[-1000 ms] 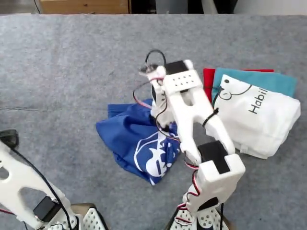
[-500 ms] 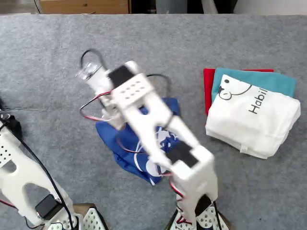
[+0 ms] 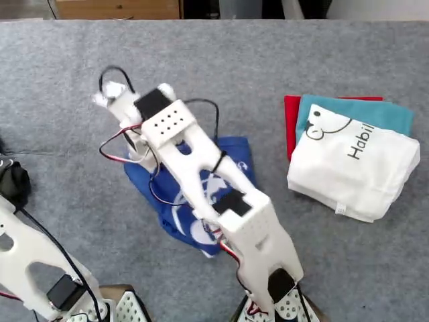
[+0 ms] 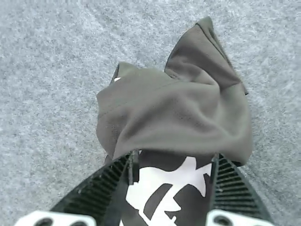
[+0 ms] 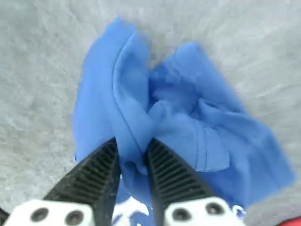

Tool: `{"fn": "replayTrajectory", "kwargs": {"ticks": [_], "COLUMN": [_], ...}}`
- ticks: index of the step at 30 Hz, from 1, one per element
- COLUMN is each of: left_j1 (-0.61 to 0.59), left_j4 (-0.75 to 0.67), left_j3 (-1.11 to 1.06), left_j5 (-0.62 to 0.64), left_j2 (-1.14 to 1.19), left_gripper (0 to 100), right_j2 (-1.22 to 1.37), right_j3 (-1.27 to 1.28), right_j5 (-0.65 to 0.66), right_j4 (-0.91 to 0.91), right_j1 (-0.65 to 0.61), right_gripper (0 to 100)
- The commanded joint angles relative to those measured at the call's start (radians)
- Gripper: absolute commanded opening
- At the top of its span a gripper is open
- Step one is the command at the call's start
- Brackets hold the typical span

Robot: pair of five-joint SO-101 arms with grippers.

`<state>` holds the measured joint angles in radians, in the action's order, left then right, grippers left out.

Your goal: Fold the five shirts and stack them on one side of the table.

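Note:
A blue shirt (image 3: 231, 153) with a white print lies crumpled in the middle of the table. My right gripper (image 5: 132, 160) is shut on a fold of the blue shirt (image 5: 188, 122) near its left edge, and in the high view the right gripper (image 3: 137, 153) sits under the arm's wrist. A dark grey shirt (image 4: 178, 113) with a white print lies on the carpet below the fingers of my left gripper (image 4: 171, 183), which is open. At the right stands a stack of folded shirts: white (image 3: 355, 161) over teal (image 3: 375, 111) over red (image 3: 291, 114).
The table is covered in grey carpet (image 3: 67, 67). My left arm (image 3: 27, 255) stands at the near left corner. The right arm (image 3: 201, 181) stretches across the blue shirt. A wooden edge (image 3: 117, 8) runs behind the table.
My right arm has swung left, away from the stack, and its gripper has just closed on the blue shirt. The left arm has shifted slightly at the left edge.

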<state>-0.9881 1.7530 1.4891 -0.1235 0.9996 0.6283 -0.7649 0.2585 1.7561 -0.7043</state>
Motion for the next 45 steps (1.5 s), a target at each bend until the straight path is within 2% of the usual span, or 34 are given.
{"fn": "replayTrajectory", "kwargs": {"ticks": [1, 5, 9, 13, 17, 19, 22, 25, 27, 30, 32, 34, 37, 41, 45], "left_j1": [-0.010, -0.010, -0.019, -0.031, -0.053, -0.062, -0.073, -0.071, -0.064, -0.038, -0.013, 0.008, 0.033, 0.062, 0.136], "left_j4": [0.008, 0.008, 0.008, 0.009, 0.009, 0.009, 0.009, 0.009, 0.009, 0.009, 0.009, 0.009, 0.009, 0.009, 0.009], "left_j3": [0.036, 0.041, 0.042, 0.036, 0.042, 0.042, 0.042, 0.039, 0.038, 0.038, 0.038, 0.042, 0.045, 0.027, -0.045], "left_j5": [0.011, 0.029, 0.080, 0.083, 0.081, 0.081, 0.080, 0.080, 0.080, 0.081, 0.081, 0.081, 0.081, 0.081, 0.081], "left_j2": [-0.061, -0.071, -0.071, -0.071, -0.071, -0.071, -0.071, -0.071, -0.071, -0.071, -0.071, -0.072, -0.077, -0.143, -0.222], "left_gripper": [25, 25, 25, 25, 25, 25, 25, 25, 25, 25, 25, 25, 25, 25, 25], "right_j2": [-0.162, -0.216, -0.196, -0.074, 0.114, 0.196, 0.248, 0.255, 0.254, 0.252, 0.252, 0.252, 0.252, 0.251, 0.251], "right_j3": [-0.111, -0.275, -0.355, -0.283, -0.217, -0.222, -0.275, -0.337, -0.375, -0.460, -0.542, -0.627, -0.725, -0.808, -0.799], "right_j5": [0.021, 0.043, 0.061, 0.184, 0.227, 0.207, 0.175, 0.155, 0.158, 0.163, 0.164, 0.161, 0.158, 0.100, 0.048], "right_j4": [0.003, -0.038, -0.178, -0.311, -0.465, -0.512, -0.473, -0.354, -0.253, -0.123, -0.052, -0.003, 0.008, 0.009, 0.011], "right_j1": [-0.052, -0.172, -0.190, -0.061, 0.078, 0.137, 0.184, 0.199, 0.199, 0.199, 0.199, 0.201, 0.229, 0.302, 0.374], "right_gripper": [1.3, 1.3, 1.4, 1.4, 1.9, 8.2, 30.3, 50.6, 54.4, 49.8, 41.3, 27.5, 0.4, 14.2, 16.8]}}
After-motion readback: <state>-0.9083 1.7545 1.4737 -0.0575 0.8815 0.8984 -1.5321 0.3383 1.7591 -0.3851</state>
